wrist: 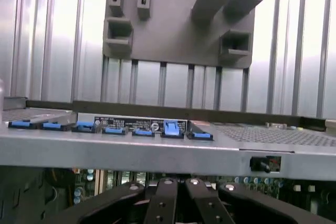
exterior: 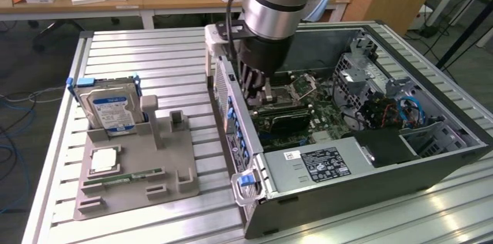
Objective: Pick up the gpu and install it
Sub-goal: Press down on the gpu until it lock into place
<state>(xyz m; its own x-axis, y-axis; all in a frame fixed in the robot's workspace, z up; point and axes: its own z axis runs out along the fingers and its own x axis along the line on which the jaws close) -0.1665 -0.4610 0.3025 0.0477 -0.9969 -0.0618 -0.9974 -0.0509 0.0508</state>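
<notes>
— What do we have before us?

— A ribbed aluminium surface (exterior: 138,53) carrying an open grey steel computer case (exterior: 431,169), boxy, with a green motherboard (exterior: 324,111) inside. Beside it sits a flat grey plastic holder (exterior: 135,180) with a silver hard drive (exterior: 112,111) standing upright.

— And the pincer?

— Our pincer (exterior: 258,91) reaches down into the case. Its black fingers (wrist: 163,203) look drawn together; they hold nothing, nor can we make out the gpu.

Ribbed metal table (exterior: 154,53), seemingly brushed.
</notes>
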